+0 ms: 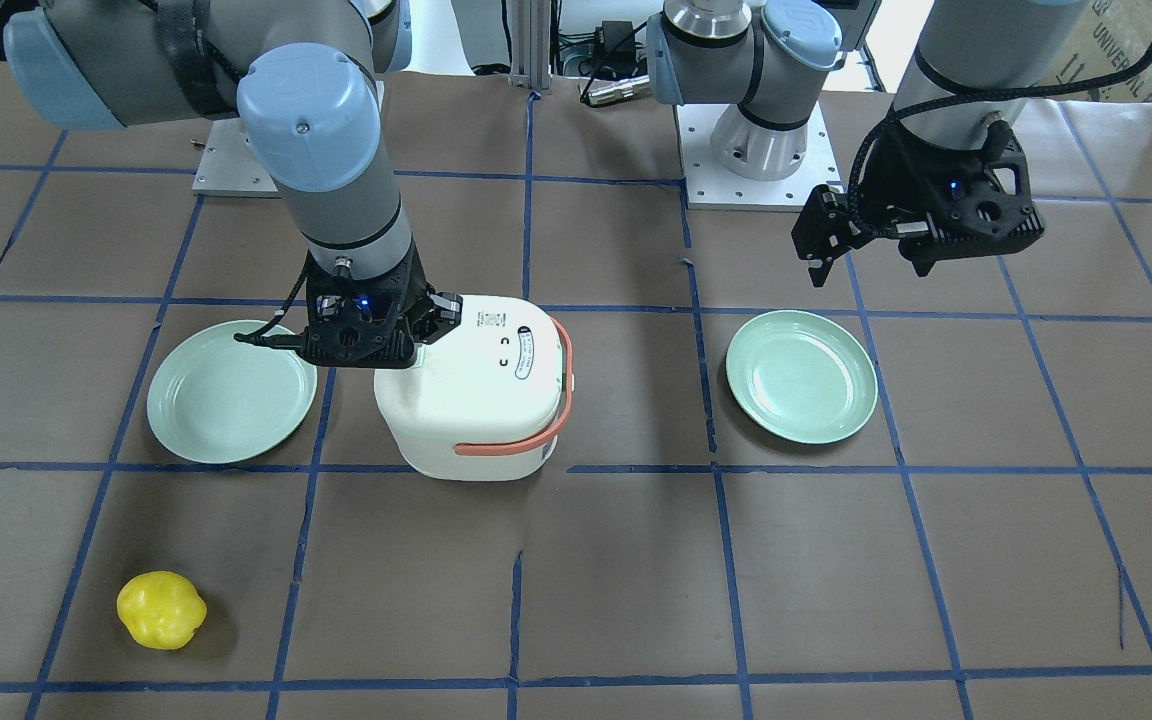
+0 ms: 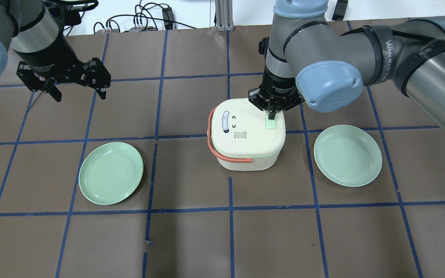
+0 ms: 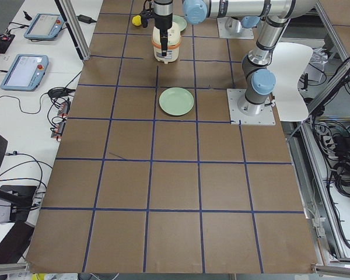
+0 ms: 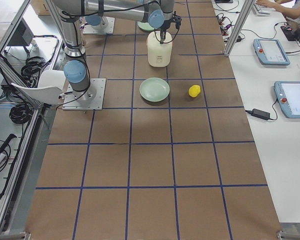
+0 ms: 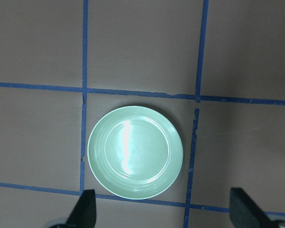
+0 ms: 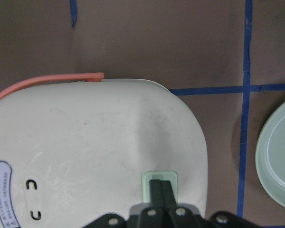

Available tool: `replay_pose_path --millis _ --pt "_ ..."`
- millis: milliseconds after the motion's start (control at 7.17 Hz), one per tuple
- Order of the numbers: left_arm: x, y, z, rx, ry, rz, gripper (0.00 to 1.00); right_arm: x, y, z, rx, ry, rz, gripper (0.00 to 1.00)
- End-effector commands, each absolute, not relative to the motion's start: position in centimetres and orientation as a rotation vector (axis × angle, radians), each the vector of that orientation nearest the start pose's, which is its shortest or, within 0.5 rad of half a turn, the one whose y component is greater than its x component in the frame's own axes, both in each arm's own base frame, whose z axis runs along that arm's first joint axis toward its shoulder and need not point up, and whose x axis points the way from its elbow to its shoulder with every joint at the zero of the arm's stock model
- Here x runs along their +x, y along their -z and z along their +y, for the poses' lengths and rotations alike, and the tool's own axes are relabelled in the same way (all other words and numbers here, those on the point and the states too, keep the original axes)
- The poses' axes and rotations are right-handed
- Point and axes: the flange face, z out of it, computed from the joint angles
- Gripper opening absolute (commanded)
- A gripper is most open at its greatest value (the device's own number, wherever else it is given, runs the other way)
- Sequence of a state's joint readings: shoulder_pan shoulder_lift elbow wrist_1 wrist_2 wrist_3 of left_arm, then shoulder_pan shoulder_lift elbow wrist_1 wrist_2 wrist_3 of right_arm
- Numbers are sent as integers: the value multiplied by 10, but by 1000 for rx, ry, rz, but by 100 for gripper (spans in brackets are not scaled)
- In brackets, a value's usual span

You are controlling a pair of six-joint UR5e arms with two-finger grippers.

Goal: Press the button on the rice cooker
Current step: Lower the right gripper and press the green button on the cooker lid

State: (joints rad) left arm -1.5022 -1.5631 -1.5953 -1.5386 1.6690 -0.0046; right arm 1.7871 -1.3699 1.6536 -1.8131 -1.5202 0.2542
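A: Overhead, how far along?
B: The rice cooker (image 2: 245, 143) stands mid-surface (image 2: 191, 239). The right hand (image 2: 271, 116), clenched on nothing, rests its tips on the green button (image 2: 270, 124).
A: Right wrist view?
B: Tips touch the button. How deep the press goes, I can't tell. I'd say lifting off remains.
A: Left wrist?
B: Left hand (image 5: 164, 211) spread wide, idle above a plate (image 5: 135, 152).
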Motion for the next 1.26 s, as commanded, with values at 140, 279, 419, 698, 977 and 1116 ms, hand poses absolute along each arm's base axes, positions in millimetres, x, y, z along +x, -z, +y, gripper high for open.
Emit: replay_pose_path --millis 140,279,419,698,977,1116 --pt "-89 -483 -497 -113 19 3041 100 255 -360 -516 62 -97 3101 6" --pt "-89 -484 -498 -113 21 3041 100 255 -360 -516 64 -98 3101 6" --pt "-89 -483 -497 -113 19 3041 100 256 -359 -516 59 -100 3101 6" --pt "-90 -484 -497 -111 21 3041 100 256 -359 -515 62 -103 3100 6" --pt "-90 -484 -497 -111 21 3041 100 256 -353 -513 65 -114 3101 6" --pt "-90 -484 -497 -111 21 3041 100 255 -355 -513 69 -107 3104 8"
